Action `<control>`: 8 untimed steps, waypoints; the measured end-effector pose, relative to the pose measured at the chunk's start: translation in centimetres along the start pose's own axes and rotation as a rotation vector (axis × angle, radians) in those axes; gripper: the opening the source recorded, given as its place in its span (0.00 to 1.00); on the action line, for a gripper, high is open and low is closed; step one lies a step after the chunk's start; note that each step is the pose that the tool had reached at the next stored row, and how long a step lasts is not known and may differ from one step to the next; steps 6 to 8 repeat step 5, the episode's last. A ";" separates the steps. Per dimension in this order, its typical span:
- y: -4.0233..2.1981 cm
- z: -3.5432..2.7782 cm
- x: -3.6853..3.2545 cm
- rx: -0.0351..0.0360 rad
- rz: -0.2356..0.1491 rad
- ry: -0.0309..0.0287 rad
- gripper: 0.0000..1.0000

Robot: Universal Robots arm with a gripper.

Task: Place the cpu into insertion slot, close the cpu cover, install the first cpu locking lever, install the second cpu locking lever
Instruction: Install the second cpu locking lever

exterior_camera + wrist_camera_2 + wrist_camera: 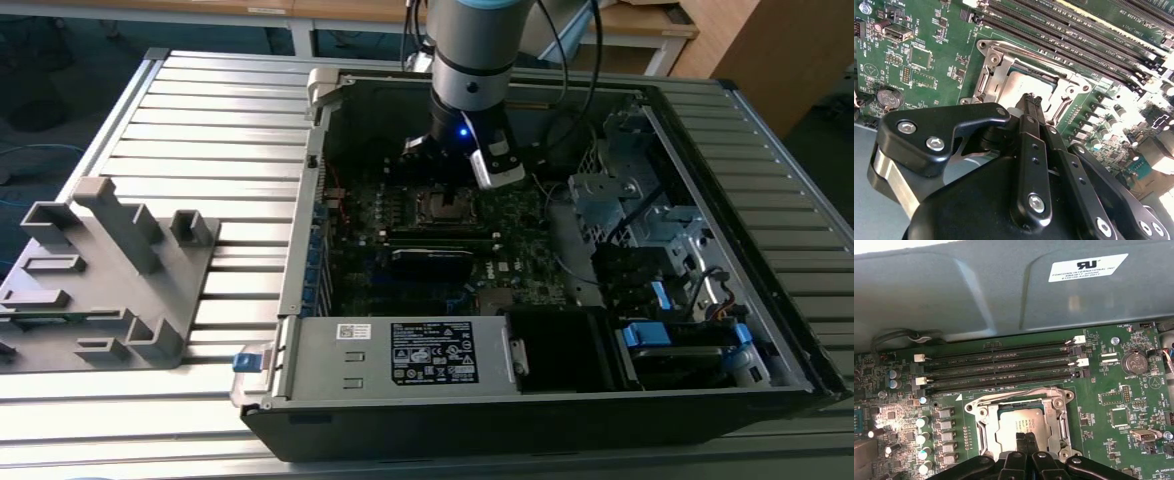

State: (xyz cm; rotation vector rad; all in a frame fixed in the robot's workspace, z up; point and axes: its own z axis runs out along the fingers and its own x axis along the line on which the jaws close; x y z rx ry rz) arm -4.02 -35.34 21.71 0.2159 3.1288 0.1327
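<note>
The cpu [1021,419] lies flat in the insertion slot [447,206] on the green motherboard, its dull grey top showing through the window of the cpu cover [988,426]. The silver cover is folded down over the chip. In the second wrist view the cpu [1024,84] and cover [995,64] sit just beyond my fingertips. My gripper [1024,437] hangs directly over the near edge of the socket, shut, its two black fingers pressed together with nothing between them; the gripper [1032,100] looks the same there. A thin metal lever [1044,62] runs along the cover's edge; whether it is latched I cannot tell.
The motherboard sits deep in an open computer case [307,300] on a slatted metal table. Long black memory slots [1004,371] run beside the socket. Drive cages and blue-tabbed bays [667,335] fill the exterior view's right. A grey fixture [107,270] stands at that view's left.
</note>
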 end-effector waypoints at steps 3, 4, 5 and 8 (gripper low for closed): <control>0.01 -0.21 0.01 0.0001 0.000 0.0000 0.11; 0.01 -0.22 0.01 0.0001 0.000 0.0000 0.11; 0.01 -0.22 0.01 0.0001 0.000 0.0000 0.11; 0.01 -0.22 0.01 0.0001 0.000 0.0000 0.11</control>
